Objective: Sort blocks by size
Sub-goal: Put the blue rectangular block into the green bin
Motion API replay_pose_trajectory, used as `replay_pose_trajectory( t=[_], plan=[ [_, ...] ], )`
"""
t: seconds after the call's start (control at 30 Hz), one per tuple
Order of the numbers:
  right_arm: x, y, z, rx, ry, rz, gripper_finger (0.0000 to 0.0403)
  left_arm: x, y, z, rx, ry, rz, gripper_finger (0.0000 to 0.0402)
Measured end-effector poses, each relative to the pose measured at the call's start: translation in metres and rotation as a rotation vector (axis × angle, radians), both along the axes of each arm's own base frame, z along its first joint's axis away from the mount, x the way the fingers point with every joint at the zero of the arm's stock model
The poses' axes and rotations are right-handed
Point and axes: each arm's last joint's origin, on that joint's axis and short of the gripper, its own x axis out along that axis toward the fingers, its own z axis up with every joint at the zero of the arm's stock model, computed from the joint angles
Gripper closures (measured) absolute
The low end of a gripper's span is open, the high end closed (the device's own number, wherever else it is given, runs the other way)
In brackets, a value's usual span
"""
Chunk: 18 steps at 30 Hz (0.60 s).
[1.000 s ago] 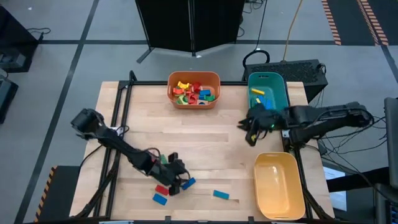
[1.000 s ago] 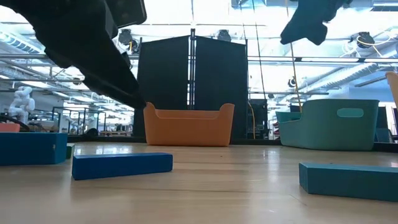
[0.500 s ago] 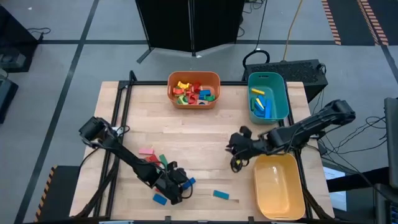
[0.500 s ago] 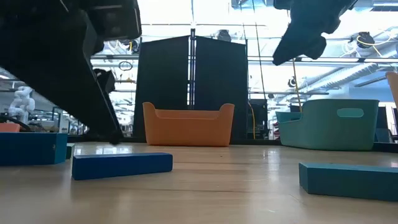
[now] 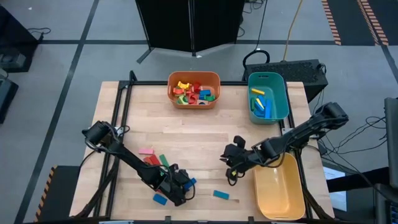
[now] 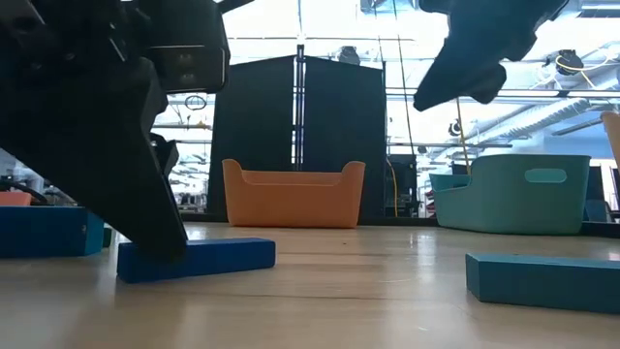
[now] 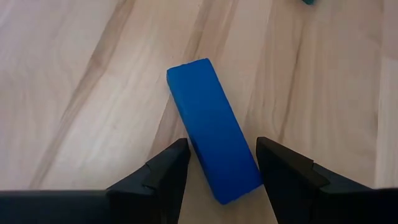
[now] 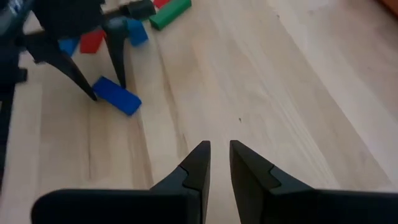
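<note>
Blue block (image 7: 213, 146) lies between the left tool's (image 7: 221, 168) spread fingers — not yet clamped.

Sitting along the table's (image 5: 205, 130) far edge two bins (image 5: 194, 99), third bin (image 5: 278, 185) lying near right, loose blocks (image 5: 160, 198) scattering near left.

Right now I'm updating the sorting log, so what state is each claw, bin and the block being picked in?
Left claw: open, fingers on either side of the blue block.
Blue block: flat on the table, not gripped.
Right claw: nearly shut, empty, above bare wood.
Orange bin: holds mixed-colour blocks.
Teal bin: holds a few blue and yellow blocks.
Yellow bin: looks empty.
</note>
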Motion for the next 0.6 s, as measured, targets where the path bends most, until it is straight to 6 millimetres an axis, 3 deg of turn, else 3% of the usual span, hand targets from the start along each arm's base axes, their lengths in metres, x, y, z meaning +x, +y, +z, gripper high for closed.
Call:
replay_pose_trajectory(
  t=[0.17,0.43,0.6],
  plan=[
    [-0.0006,0.0047,0.0001,-0.026,-0.028,-0.02,0.0358,-0.0017,0.0013,-0.0018,0.023,0.019,-0.009,0.0212],
    [-0.0008,0.0055,-0.0001,-0.044,-0.039,-0.037,0.0358,-0.0068,0.0058,-0.0048,0.112,0.068,-0.041,0.0288],
    [0.0013,0.0066,-0.0028,-0.042,-0.04,-0.039,0.0355,-0.0074,0.0072,-0.006,0.169,0.07,-0.093,0.03]
  ],
)
